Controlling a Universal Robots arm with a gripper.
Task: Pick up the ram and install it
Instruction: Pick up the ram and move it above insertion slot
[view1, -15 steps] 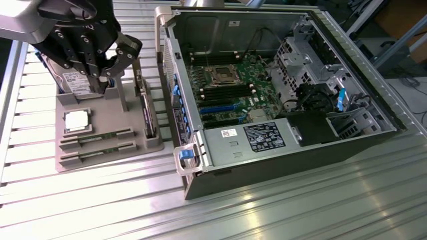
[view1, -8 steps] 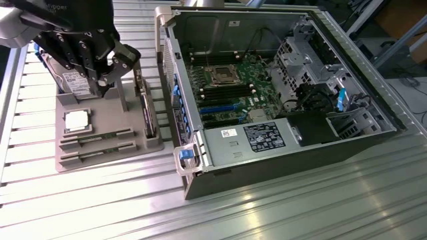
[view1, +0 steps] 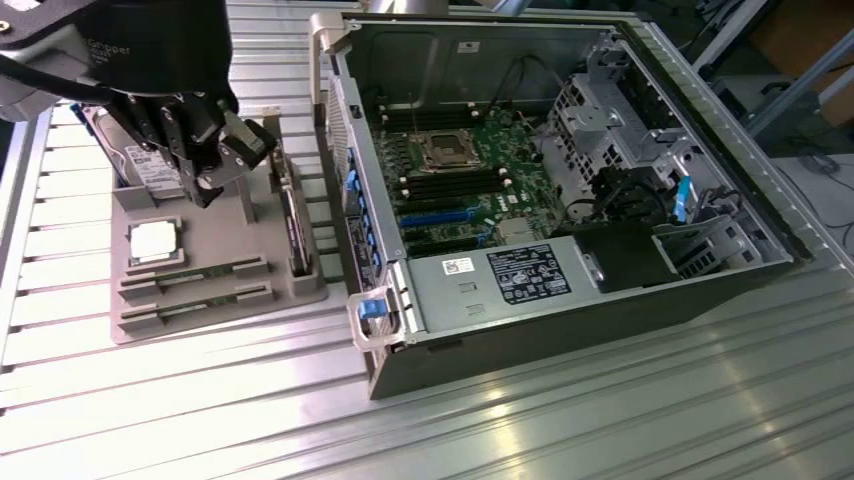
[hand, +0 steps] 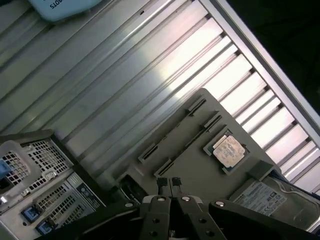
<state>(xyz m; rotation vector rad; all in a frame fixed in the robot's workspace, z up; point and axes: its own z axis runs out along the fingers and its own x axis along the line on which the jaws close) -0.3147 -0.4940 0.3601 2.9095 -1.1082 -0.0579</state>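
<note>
Hovering above the flat grey plastic parts tray (view1: 214, 328), my black gripper (view1: 210, 196) has its fingers clenched together, empty. The ram (view1: 191, 278), a long slim green circuit-board stick, lies edge-up in that tray's long slot, apart from my fingertips.

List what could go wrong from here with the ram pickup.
1. The pincer is shut above the tray. If it were lowered like this, it would probably press on the thin ram instead of straddling it.
2. The upright expansion card stands close beside the pincer, so a sideways move might knock it.
3. The processor chip lies right next to the ram, so a mis-aimed grasp could catch it.
</note>
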